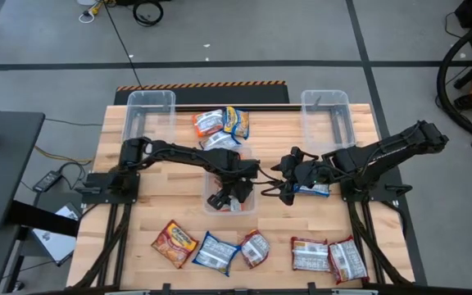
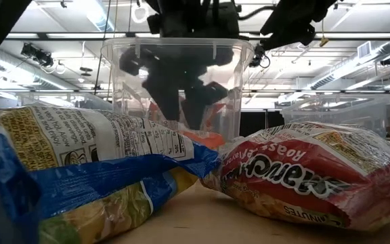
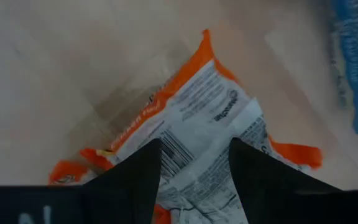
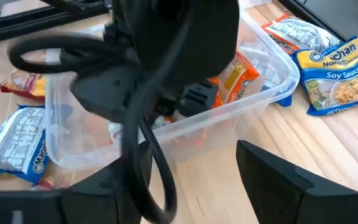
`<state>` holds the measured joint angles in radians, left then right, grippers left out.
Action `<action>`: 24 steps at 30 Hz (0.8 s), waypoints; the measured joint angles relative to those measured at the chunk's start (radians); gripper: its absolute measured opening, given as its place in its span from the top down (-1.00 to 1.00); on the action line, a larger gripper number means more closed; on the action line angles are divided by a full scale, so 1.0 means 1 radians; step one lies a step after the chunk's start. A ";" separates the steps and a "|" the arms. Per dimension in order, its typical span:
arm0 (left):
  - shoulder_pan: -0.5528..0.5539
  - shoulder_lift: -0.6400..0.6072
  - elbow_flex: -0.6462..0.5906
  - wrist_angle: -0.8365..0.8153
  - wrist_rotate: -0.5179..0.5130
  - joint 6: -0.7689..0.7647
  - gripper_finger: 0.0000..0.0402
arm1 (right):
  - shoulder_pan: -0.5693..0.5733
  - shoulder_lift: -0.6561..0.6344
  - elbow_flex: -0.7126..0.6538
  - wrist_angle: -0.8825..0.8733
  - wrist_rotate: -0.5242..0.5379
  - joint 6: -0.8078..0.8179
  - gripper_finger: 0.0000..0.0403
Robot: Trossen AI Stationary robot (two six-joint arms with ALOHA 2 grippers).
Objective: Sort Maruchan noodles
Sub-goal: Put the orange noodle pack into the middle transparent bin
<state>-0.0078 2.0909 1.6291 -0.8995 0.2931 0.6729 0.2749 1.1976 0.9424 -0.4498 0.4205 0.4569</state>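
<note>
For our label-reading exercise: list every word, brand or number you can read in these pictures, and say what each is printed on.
"Soy Sauce": blue packet on the table, right wrist view; the brand above it is only partly readable.
"Roast": dark red packet, low view, printed upside down beside a large brand logo.
Nutrition panel and barcode: orange packet under the left gripper, too small to read.
Packets in the high view: too small to read.

1. Middle bin (image 1: 206, 185) sits at table centre; left gripper (image 1: 234, 193) inside it, over a packet (image 3: 197, 130).
2. Two bins (image 1: 150, 102) (image 1: 325, 104) at the far edge, packets (image 1: 221, 124) between.
3. Packet row (image 1: 256, 250) along the near edge.
</note>
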 joint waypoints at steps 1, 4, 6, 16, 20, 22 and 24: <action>0.000 0.002 0.000 -0.003 -0.011 -0.015 0.06 | 0.000 0.000 0.000 -0.001 -0.002 0.010 -0.19; 0.006 0.000 0.000 -0.021 -0.025 -0.033 0.06 | 0.000 0.000 0.000 -0.007 -0.002 0.023 -0.19; 0.011 -0.001 0.000 -0.041 -0.071 -0.027 0.06 | 0.000 0.000 0.000 -0.015 -0.002 0.022 -0.19; 0.031 -0.010 0.071 -0.130 -0.184 -0.037 0.06 | -0.003 0.000 0.000 -0.020 0.002 0.023 -0.19; 0.015 -0.012 0.093 -0.139 -0.086 -0.001 0.06 | -0.003 0.000 0.000 -0.020 0.004 0.023 -0.19; 0.002 -0.012 0.088 -0.141 -0.063 0.022 0.06 | -0.003 0.000 0.000 -0.022 0.003 0.023 -0.19; -0.008 -0.007 0.072 -0.120 -0.060 0.042 0.06 | -0.002 0.000 0.000 -0.023 0.002 0.024 -0.19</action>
<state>-0.0159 2.0840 1.7011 -1.0190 0.2327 0.7150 0.2725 1.1976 0.9424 -0.4728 0.4223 0.4808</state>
